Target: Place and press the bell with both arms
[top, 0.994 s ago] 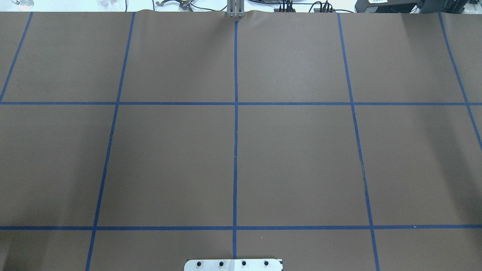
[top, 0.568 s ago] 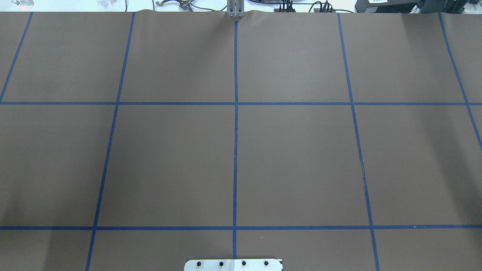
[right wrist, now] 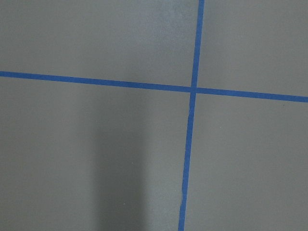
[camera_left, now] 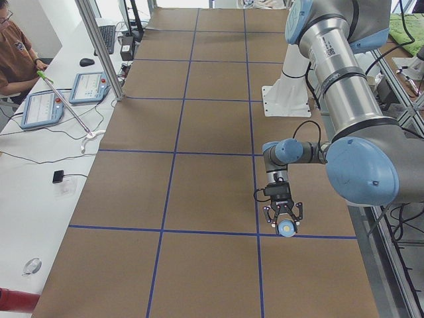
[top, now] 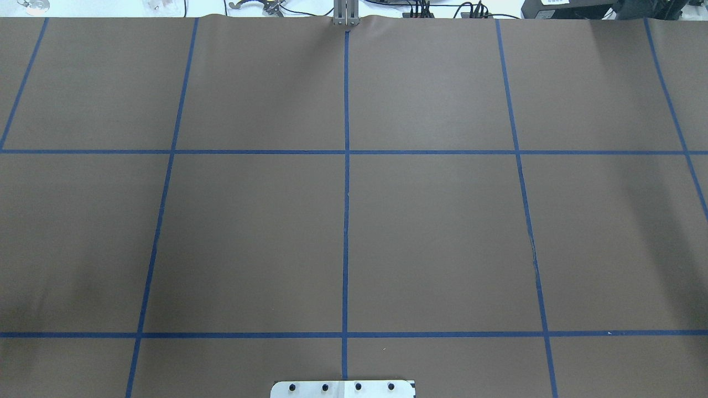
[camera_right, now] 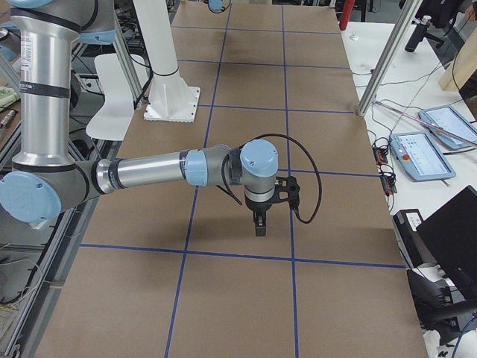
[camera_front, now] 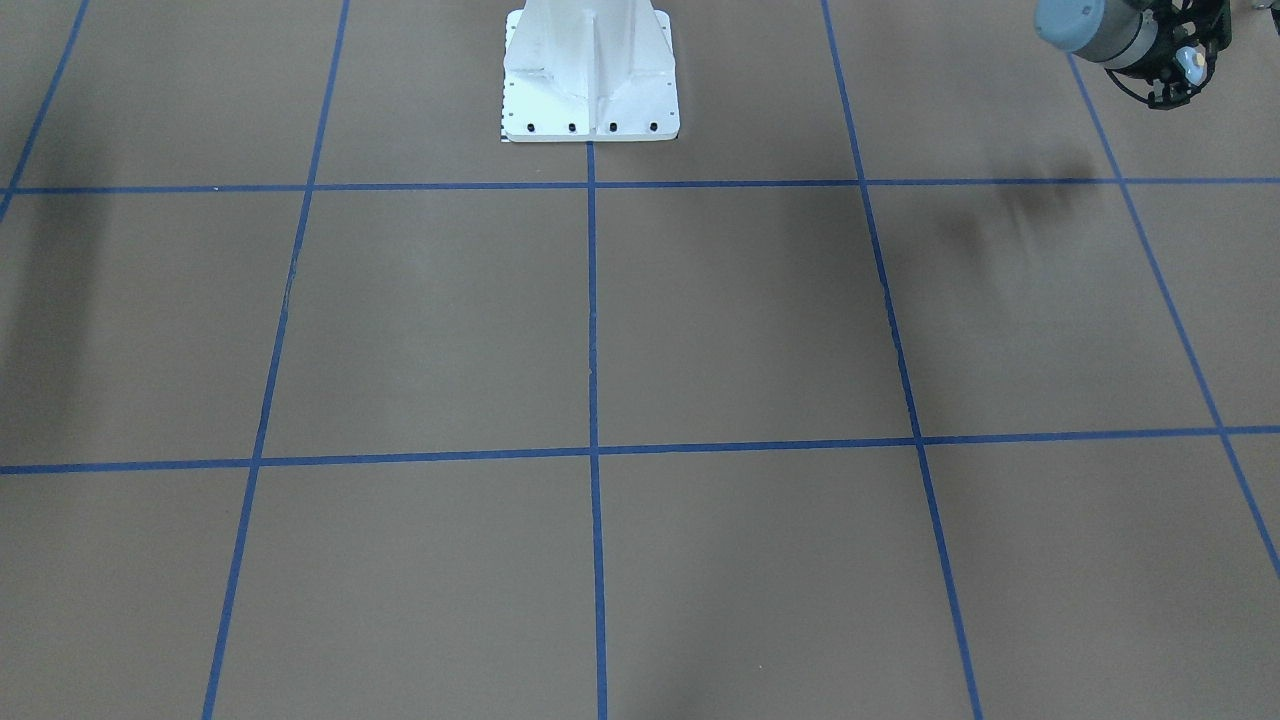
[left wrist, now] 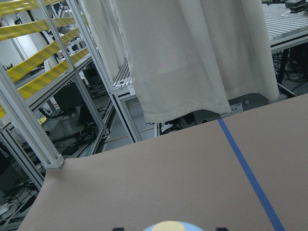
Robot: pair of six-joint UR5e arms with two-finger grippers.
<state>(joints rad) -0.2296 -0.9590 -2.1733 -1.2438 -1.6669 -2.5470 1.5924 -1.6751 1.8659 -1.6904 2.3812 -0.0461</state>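
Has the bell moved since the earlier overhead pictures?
Cannot tell. The bell, in the left gripper, appears only in other views; the overhead view shows it neither earlier nor now.

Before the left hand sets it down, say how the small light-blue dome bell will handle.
The small light-blue dome bell is probably light: the left hand alone holds it aloft. Its smooth rounded shell looks rigid, possibly slippery.

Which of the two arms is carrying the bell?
The left arm: the blue bell sits in the left gripper, off the table. Nothing shows in the right gripper.
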